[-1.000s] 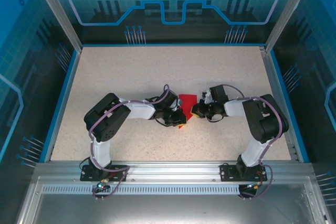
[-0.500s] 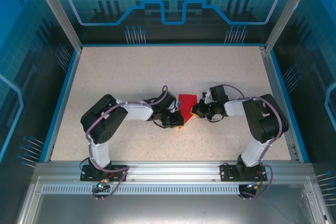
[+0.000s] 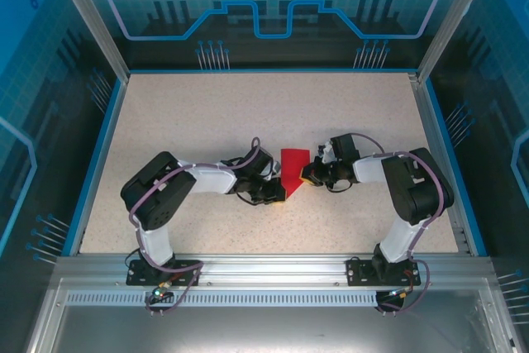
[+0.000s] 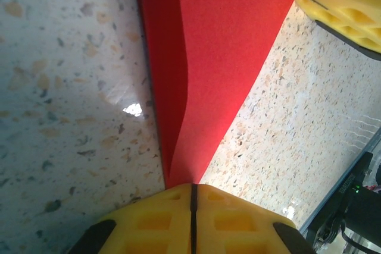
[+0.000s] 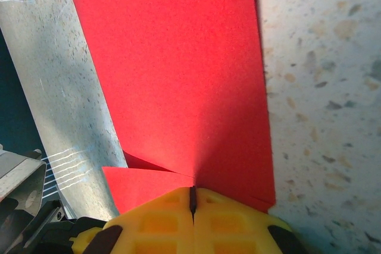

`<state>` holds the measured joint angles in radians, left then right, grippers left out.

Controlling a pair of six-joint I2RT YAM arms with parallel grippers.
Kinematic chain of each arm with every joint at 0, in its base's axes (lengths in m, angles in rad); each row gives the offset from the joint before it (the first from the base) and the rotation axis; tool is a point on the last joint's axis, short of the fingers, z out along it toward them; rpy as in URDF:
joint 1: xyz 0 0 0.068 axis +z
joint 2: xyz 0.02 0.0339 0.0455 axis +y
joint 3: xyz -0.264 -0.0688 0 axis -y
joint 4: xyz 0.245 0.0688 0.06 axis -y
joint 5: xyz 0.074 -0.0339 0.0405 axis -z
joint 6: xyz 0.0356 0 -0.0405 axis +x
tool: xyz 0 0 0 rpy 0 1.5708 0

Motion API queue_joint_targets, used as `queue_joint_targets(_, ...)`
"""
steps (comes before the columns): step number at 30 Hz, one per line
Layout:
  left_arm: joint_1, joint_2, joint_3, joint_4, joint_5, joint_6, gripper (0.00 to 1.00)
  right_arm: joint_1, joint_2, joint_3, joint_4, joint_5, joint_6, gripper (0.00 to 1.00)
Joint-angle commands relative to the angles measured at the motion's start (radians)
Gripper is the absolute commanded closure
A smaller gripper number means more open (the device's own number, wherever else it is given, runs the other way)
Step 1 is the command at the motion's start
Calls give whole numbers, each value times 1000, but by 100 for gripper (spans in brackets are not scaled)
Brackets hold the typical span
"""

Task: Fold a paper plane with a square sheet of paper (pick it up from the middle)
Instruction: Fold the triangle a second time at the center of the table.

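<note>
Speckled table [image 3: 207,121]: left arm [image 3: 165,192] and right arm [image 3: 413,183] both reach in toward its middle.

Red paper sheet [image 3: 293,161]: lies near the table's centre between the two grippers, partly folded, narrowing to a point on the near-left side.

Left gripper [image 4: 191,197]: yellow pads pressed together, pressing down on the paper's pointed tip.

Right gripper [image 5: 192,199]: pads closed flush on the sheet's edge, beside a small folded flap [image 5: 140,185].
</note>
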<state>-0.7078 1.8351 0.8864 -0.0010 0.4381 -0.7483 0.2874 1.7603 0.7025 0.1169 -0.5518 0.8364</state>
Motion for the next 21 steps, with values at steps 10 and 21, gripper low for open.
queue_joint_targets(10, 6, -119, 57, -97, -8, 7, 85, -14, 57, -11, -90, 96, -11, 100)
queue_joint_targets(21, 7, 86, 188, -45, -18, -71, 88, -13, 57, -5, -88, 89, -5, 100)
